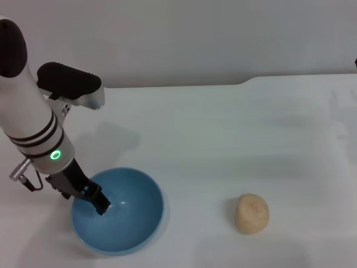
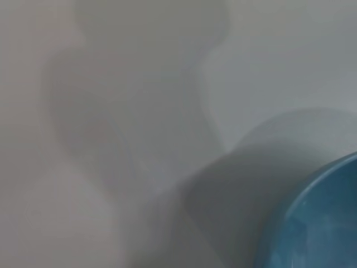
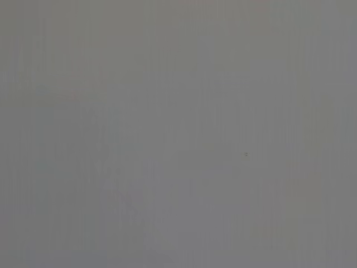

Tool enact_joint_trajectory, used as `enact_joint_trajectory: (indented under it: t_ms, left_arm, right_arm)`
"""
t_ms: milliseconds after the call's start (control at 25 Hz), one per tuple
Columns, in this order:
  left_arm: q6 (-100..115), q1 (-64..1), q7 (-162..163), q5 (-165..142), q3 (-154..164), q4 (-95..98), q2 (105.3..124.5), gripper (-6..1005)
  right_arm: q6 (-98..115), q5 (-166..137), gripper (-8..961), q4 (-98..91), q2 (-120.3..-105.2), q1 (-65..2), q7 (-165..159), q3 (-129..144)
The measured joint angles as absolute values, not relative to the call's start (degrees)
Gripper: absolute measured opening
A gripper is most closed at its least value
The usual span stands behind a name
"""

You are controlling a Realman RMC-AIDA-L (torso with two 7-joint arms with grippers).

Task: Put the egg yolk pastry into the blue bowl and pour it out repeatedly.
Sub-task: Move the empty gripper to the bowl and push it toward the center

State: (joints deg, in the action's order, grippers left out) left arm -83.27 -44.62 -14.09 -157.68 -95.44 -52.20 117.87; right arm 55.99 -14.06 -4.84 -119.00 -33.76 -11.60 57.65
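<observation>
The egg yolk pastry [image 1: 252, 213] sat on the white counter [image 1: 234, 139], a small rounded lump of pale tan dough with a matte, slightly rough skin and a somewhat flattened top. It lay well apart from the blue bowl [image 1: 120, 212], on the robot's right of it, touching neither the bowl nor any gripper. The bowl was round and deep, plain light blue, with a smooth glossy inside that caught a small bright highlight near its bottom; it stood upright on the counter and nothing lay in it. The left gripper [image 1: 95, 200], dark and blocky at the end of a white arm banded with black rings and a glowing green ring light, reached down over the bowl's rim on the robot's left side, its tip inside the hollow. Its jaws were open and held nothing. In the left wrist view only a curved piece of the blue bowl [image 2: 323, 223] showed at one corner, with soft grey shadows spread over the counter [image 2: 139, 111]. The right gripper did not appear in any view, and the right wrist view gave only a flat grey field.
</observation>
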Motion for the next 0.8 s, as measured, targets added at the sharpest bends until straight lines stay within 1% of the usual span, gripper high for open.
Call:
enact_joint_trajectory:
  t_ms: [280,600,800]
  left_arm:
    - [-83.62,-45.04,-14.26,-157.68,-95.45,-51.45,117.86,836]
    - [-84.38,-45.20,-14.33,-157.68,-95.45,-51.25,117.79,571]
    - [-84.56,-45.35,-14.33,-157.68,-95.45,-50.47,117.77,355]
  right_arm:
    - [55.99,-14.06,424,-4.83,-119.00,-33.75,-11.60,57.66]
    - [55.99,-14.06,423,-4.83,-119.00,-33.67,-11.60,57.80]
    - [55.99,-14.06,423,-4.83,-119.00,-33.63,-11.60,57.91]
